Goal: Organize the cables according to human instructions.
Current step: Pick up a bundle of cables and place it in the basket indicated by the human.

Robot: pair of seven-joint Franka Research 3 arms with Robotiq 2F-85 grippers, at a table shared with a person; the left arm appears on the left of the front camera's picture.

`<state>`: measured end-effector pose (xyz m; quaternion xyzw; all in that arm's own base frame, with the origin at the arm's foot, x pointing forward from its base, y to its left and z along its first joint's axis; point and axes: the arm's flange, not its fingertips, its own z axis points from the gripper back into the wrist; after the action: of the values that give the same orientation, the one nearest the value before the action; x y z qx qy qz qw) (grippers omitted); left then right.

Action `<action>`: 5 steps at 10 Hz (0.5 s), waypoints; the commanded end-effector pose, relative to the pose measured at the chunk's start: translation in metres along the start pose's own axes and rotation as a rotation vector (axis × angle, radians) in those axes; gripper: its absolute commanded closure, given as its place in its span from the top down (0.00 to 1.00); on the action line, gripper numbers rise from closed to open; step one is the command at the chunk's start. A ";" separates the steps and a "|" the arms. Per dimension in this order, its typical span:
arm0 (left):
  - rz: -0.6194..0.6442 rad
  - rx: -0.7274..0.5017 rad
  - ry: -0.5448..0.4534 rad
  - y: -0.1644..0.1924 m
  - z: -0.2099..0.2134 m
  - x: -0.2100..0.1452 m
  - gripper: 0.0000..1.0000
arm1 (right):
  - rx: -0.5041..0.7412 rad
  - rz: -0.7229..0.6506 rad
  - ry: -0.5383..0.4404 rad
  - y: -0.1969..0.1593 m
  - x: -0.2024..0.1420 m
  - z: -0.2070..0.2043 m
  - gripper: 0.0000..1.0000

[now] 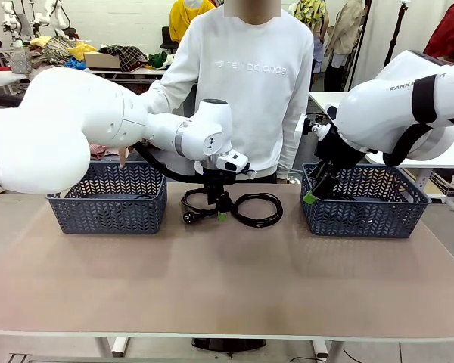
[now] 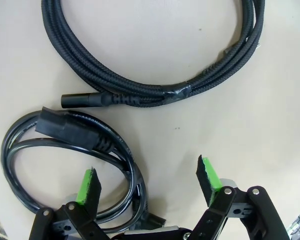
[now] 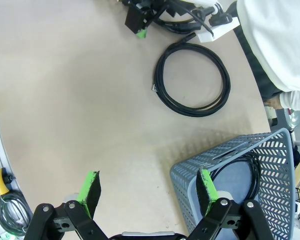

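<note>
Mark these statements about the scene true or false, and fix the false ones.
1. Both the left gripper and the right gripper are open and hold nothing. True.
2. The left gripper is over the left basket. False: it is over the smooth cable, in the middle of the table.
3. A coiled cable already lies inside the right basket. True.
4. Three cables lie loose on the table. False: two do, the smooth cable and a braided cable beside it.
</note>
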<state>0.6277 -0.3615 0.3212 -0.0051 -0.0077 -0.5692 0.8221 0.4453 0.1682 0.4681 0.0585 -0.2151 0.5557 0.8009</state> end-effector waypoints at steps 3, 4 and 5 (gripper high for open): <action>0.021 0.009 0.048 0.005 -0.008 0.000 1.00 | -0.003 0.002 0.000 0.001 0.001 0.001 1.00; 0.024 0.020 0.049 0.005 -0.008 0.001 0.83 | -0.003 0.002 0.000 0.001 0.001 0.001 1.00; 0.027 0.029 0.044 0.005 -0.007 0.001 0.81 | -0.003 0.002 0.000 0.001 0.001 0.001 1.00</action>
<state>0.6294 -0.3606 0.3104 -0.0018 0.0034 -0.5672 0.8235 0.4453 0.1682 0.4681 0.0585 -0.2151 0.5557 0.8009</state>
